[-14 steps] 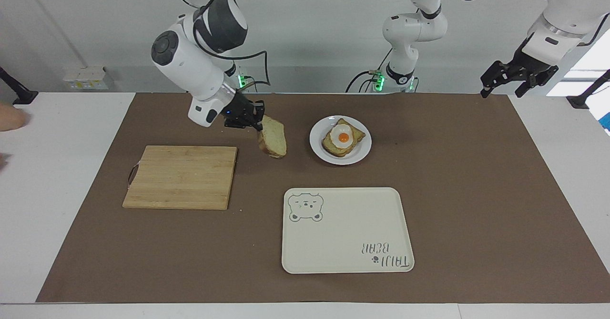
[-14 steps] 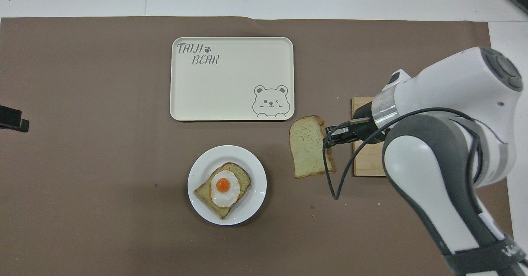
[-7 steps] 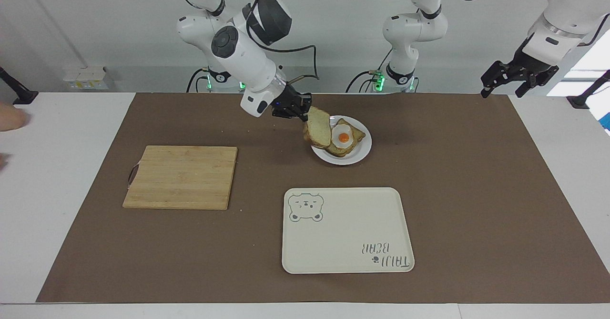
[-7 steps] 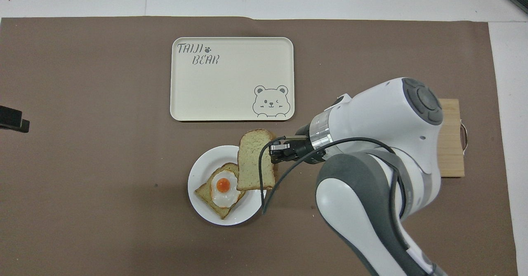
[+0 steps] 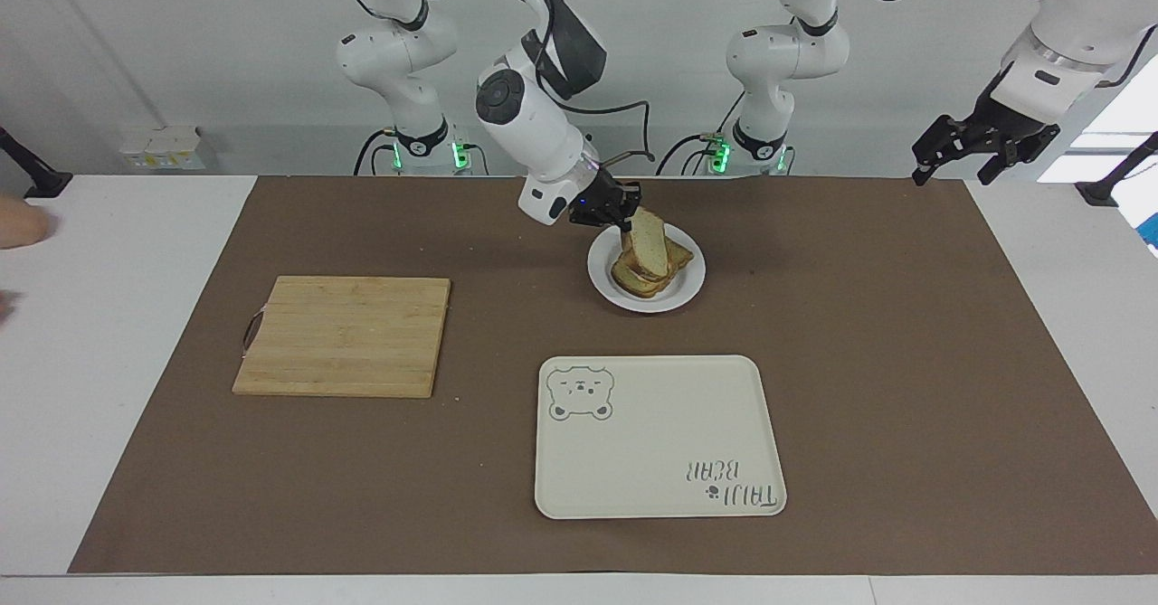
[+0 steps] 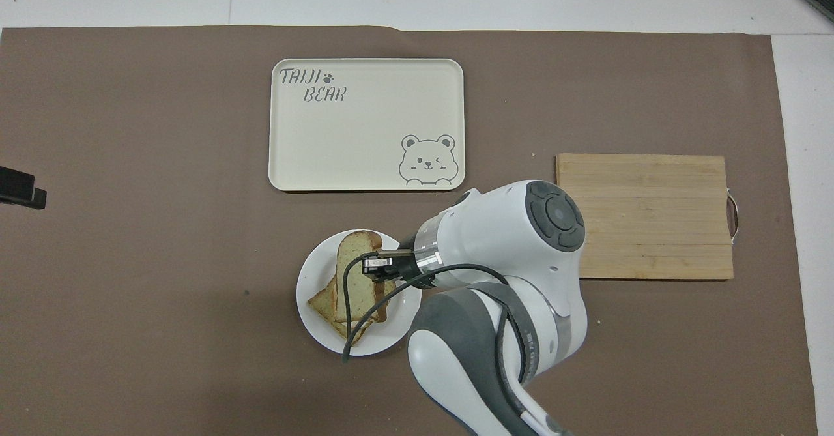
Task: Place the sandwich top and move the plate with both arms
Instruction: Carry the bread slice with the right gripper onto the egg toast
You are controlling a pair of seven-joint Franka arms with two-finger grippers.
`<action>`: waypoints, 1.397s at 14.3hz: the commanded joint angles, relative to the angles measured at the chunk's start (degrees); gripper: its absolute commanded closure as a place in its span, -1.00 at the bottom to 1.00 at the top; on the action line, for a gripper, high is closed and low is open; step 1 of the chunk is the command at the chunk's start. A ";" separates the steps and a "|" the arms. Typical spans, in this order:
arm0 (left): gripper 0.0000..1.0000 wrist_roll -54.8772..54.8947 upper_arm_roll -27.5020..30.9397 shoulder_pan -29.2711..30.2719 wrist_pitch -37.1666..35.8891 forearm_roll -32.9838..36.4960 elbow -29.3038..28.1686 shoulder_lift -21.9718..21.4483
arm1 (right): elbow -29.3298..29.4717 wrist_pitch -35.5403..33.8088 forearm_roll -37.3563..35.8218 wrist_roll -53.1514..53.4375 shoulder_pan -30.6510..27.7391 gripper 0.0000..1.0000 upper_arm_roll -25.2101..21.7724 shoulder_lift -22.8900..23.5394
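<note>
The right gripper (image 5: 624, 218), fingers pinching the bread slice (image 5: 648, 241), has carried it over the plate (image 5: 601, 278), ready for release; the left gripper (image 5: 959, 148) waits spread.

- The facing view looks from high across the table toward the robots — both arm bases stand along its top edge, the whole brown mat (image 5: 905, 361) in frame.
- The overhead view looks steeply down from above the robots' end, somewhat closer in.
- Both share the cream tray (image 5: 660, 438) (image 6: 367, 124), white plate (image 5: 601, 272) (image 6: 313, 279) and wooden cutting board (image 5: 344, 335) (image 6: 651, 216) — half a turn apart.
</note>
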 commanded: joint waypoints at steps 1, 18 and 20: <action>-1.00 -0.46 -0.45 0.68 -0.10 0.41 -1.58 -1.46 | -2.40 3.97 1.82 0.98 2.11 1.00 -0.22 -0.14; -1.00 -0.46 -0.45 0.68 -0.10 0.41 -1.58 -1.46 | -4.97 9.43 0.77 -1.22 1.94 -1.00 -0.48 5.13; -1.00 -0.46 -0.45 0.68 -0.10 0.41 -1.58 -1.46 | -4.44 9.43 0.42 -1.48 0.81 -1.00 -0.92 5.31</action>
